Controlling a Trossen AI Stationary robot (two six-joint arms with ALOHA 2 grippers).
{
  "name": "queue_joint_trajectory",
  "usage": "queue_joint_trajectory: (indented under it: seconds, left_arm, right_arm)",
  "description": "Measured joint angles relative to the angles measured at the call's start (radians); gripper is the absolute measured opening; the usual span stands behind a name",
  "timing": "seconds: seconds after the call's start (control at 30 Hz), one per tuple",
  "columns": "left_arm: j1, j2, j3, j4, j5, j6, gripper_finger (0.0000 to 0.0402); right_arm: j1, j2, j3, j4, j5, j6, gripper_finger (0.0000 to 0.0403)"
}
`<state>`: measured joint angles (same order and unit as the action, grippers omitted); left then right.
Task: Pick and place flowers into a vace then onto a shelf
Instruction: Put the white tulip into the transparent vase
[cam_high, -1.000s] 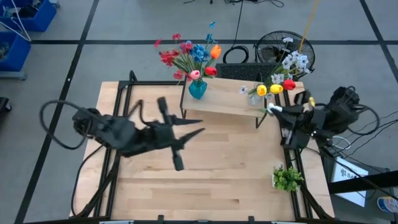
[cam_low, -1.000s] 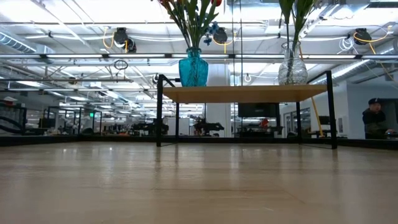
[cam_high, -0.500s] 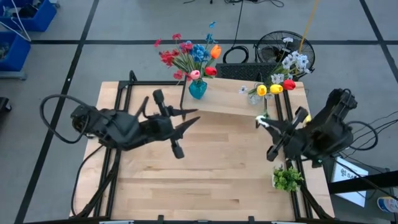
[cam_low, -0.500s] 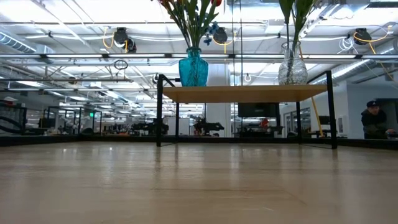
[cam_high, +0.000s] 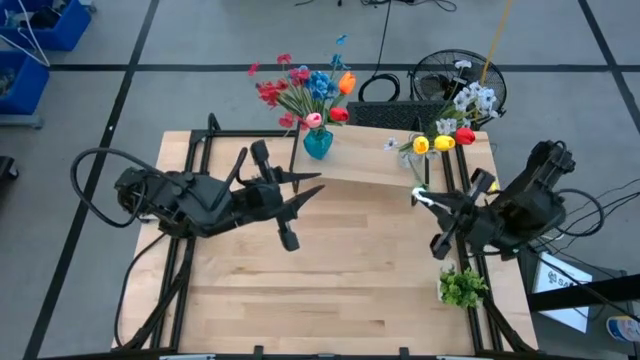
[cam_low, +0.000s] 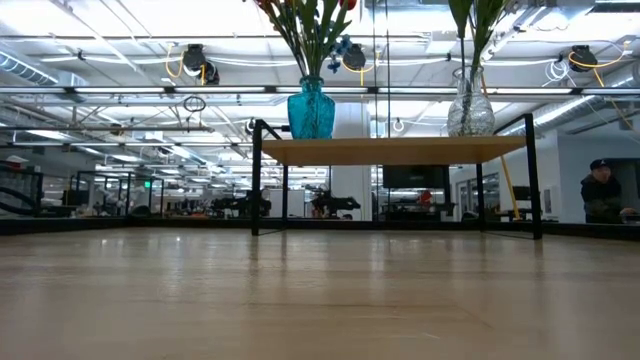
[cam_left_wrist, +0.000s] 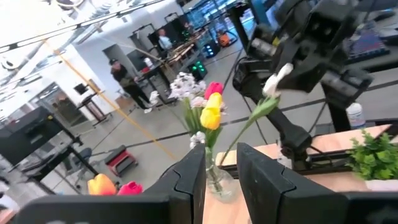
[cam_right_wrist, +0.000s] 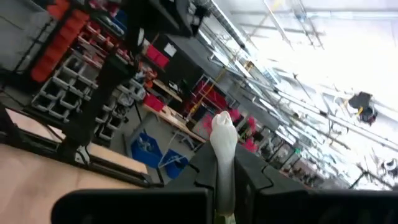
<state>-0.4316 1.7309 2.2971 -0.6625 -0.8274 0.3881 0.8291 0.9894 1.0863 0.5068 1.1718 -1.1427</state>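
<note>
Workshop backdrop, right tool (cam_high: 421, 194) gripping white flower (cam_right_wrist: 223, 134), no legible writing

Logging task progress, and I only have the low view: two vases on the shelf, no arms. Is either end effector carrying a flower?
Observer: Yes, the right end effector is shut on a white flower, in front of the shelf's right end.
Operator: And the left one?
Observer: The left end effector is open and empty, above the table in front of the teal vase.
Operator: Anything else down there?
Observer: A leafy green clump at the table's right edge.
</note>
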Motion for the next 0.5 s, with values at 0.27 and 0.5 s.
queue_joint_trajectory:
  seconds: [0.27, 0.5]
  left_arm:
    - [-0.002, 0.000, 0.000, -0.001, 0.026, 0.059, 0.0097]
    - [-0.002, 0.000, 0.000, -0.003, 0.025, 0.097, 0.0097]
  right_arm:
    - [-0.079, -0.026, -0.137, 0.117, -0.020, -0.078, 0.0011]
    - [-0.111, -0.027, -0.192, 0.252, -0.020, -0.179, 0.0011]
